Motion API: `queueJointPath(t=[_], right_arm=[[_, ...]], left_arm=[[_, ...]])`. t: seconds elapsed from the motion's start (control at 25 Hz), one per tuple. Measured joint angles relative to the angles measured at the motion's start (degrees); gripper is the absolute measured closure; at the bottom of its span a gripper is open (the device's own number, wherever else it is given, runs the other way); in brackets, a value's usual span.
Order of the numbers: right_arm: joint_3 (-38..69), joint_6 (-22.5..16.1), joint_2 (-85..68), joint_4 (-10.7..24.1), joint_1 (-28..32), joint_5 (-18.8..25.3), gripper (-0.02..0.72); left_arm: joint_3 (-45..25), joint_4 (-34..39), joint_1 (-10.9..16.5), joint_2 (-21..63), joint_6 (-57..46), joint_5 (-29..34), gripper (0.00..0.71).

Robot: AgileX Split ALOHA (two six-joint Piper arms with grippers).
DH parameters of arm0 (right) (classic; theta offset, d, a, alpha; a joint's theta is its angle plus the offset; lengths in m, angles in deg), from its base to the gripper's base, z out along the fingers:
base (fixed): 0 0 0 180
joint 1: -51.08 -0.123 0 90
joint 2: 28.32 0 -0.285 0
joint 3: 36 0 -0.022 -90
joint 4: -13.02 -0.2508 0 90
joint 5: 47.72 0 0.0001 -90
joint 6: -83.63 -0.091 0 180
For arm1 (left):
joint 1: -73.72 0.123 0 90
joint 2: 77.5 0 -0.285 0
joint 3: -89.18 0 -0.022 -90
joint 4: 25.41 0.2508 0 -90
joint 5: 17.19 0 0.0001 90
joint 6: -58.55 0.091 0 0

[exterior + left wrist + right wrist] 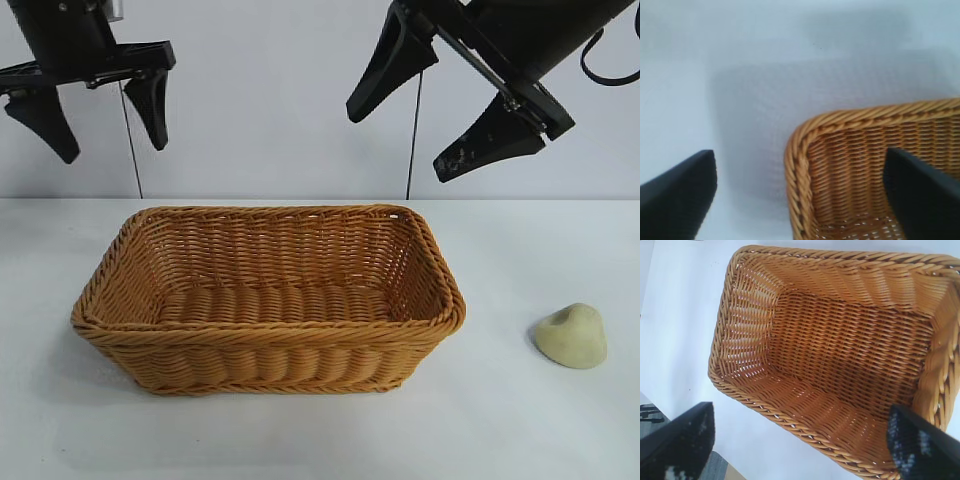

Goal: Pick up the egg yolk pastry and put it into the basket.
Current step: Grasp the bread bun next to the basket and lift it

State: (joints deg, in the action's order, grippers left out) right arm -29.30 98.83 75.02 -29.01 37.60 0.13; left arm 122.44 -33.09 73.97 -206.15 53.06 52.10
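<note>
The egg yolk pastry [571,336], a small pale cream-yellow dome, lies on the white table to the right of the basket [268,335]. The golden-brown wicker basket stands in the middle with nothing inside; its rim corner [805,131] shows in the left wrist view and its inside [840,340] in the right wrist view. My left gripper [98,128] hangs open high above the basket's left end. High over the basket's right end my right gripper [392,140] is tilted and open too. Neither holds anything. The pastry is out of both wrist views.
A white table [520,430] carries everything, with a pale wall behind. Two thin dark seams run down the wall behind the arms. The table's edge and a grey floor strip [715,467] show in the right wrist view.
</note>
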Motion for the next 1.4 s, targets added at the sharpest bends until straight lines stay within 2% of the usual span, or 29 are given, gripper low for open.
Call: queueJointPath(t=[0.12, 0.4, 0.76, 1.08, 1.4], right_arm=[[0.0, 0.0, 0.0, 0.0, 0.0, 0.0, 0.062], [0.0, 0.0, 0.0, 0.0, 0.0, 0.0, 0.062], [0.0, 0.0, 0.0, 0.0, 0.0, 0.0, 0.062], [0.0, 0.0, 0.0, 0.0, 0.0, 0.0, 0.062], [0.0, -0.4, 0.0, 0.0, 0.0, 0.0, 0.062]], left_arm=[[-3.1, 0.2, 1.8, 2.4, 1.5, -0.1, 0.016], [-19.7, 0.3, 1.9, 15.0, 4.2, 0.1, 0.016], [-44.6, 0.3, 1.9, 40.7, 5.5, 0.2, 0.016], [-64.0, 2.5, 1.9, 63.6, 5.5, 0.1, 0.016], [-77.5, 2.6, 1.9, 85.2, 5.5, -6.7, 0.016]])
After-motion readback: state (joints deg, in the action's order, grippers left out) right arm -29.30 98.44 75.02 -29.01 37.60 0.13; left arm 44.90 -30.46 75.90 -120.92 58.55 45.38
